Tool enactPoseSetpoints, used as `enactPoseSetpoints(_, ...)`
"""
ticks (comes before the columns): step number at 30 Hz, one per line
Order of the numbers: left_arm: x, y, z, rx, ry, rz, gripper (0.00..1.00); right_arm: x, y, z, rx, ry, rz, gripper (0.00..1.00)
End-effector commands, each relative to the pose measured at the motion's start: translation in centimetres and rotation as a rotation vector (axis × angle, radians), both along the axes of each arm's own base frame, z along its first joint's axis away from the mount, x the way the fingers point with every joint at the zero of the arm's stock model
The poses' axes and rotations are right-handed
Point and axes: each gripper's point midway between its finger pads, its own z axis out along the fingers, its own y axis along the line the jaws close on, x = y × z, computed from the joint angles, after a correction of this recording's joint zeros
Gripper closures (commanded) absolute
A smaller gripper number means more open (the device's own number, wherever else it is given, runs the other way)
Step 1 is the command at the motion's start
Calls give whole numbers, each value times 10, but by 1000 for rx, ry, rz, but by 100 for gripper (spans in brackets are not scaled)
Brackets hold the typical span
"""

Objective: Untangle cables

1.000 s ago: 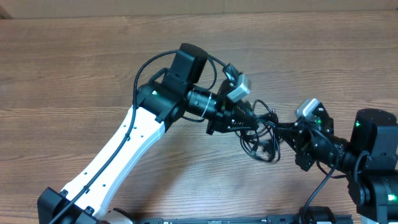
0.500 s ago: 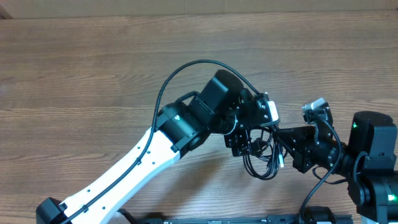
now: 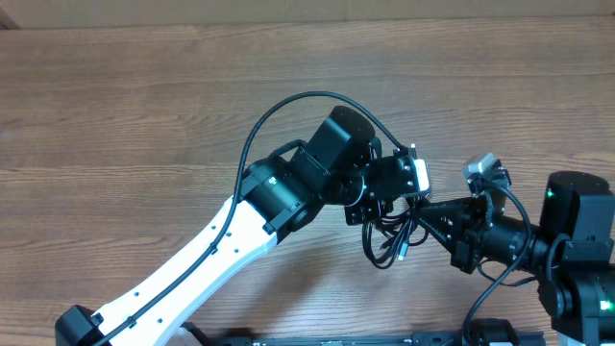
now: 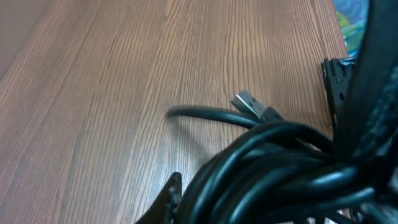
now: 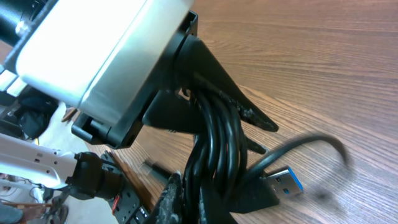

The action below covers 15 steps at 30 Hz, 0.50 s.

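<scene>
The cables (image 3: 386, 242) are a bunch of thin black loops at centre right of the table. My left gripper (image 3: 389, 204) is shut on the top of the bunch, and my right gripper (image 3: 430, 219) grips it from the right. In the right wrist view my fingers (image 5: 175, 200) pinch the strands (image 5: 214, 143) just below the left gripper's black fingers (image 5: 217, 81). A USB plug with a blue insert (image 5: 283, 180) sticks out beside them. In the left wrist view the bunch (image 4: 280, 168) fills the lower right between my jaws (image 4: 249, 208), and a metal plug (image 4: 249, 102) hangs above the wood.
The bare wood table (image 3: 144, 96) stretches to the left and back. The left arm's own thicker black cable (image 3: 288, 106) arcs above its wrist. The right arm's base (image 3: 577, 240) stands at the right edge.
The left arm has swung right and turned its wrist over the bunch. Since then the bunch has shifted slightly to the left.
</scene>
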Motion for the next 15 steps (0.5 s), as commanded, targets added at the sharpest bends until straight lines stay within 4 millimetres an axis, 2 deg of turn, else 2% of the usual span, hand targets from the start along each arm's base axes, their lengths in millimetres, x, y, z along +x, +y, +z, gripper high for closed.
enactPoseSetpoints(1,-2,-2,14,-48,29,22,96,-2,0,10,0,-29,0,59)
enactPoseSetpoints(2,3,0,12,-41,47,70,96,0,-2,8,-16,-29,-16,35)
enactPoseSetpoints(4,11,6,7,-16,70,155,96,9,-12,2,-59,-13,-90,0)
enactPoseSetpoints(8,35,23,-1,26,87,374,96,31,-34,-2,-60,67,-321,0)
enactPoseSetpoints(11,43,28,-1,7,144,494,96,31,-35,-2,-55,76,-330,0)
enactPoseSetpoints(15,49,27,5,-105,322,677,96,31,-35,-3,-58,80,-333,0)
